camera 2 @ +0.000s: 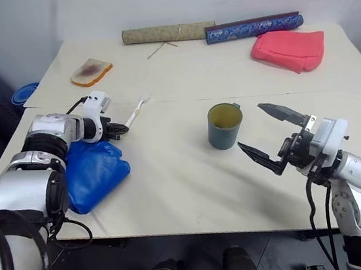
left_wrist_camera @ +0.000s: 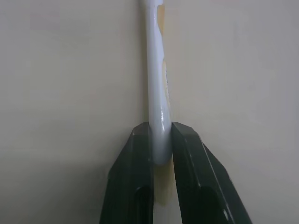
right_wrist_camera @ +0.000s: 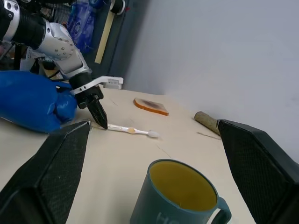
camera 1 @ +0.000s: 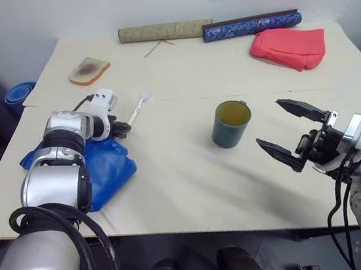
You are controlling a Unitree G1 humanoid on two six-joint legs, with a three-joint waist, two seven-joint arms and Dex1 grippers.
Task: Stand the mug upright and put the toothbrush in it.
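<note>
Cream surface [camera 1: 192, 179] against pale wall. Mug [camera 1: 230, 123] upright at centre, yellow inside showing. Left claw [right_wrist_camera: 101, 119] clamped on toothbrush [camera 1: 137, 111] handle end, brush lying flat at 10 o'clock from mug, bristles pointing away. Right claw [camera 1: 290, 130] spread wide, empty, at 4 o'clock from mug. Advice: lift brush level first, tilt it upright above mug, lower handle inside before releasing.

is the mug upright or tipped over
Upright: the mug stands on its base on the table, yellow inside facing up.
</note>
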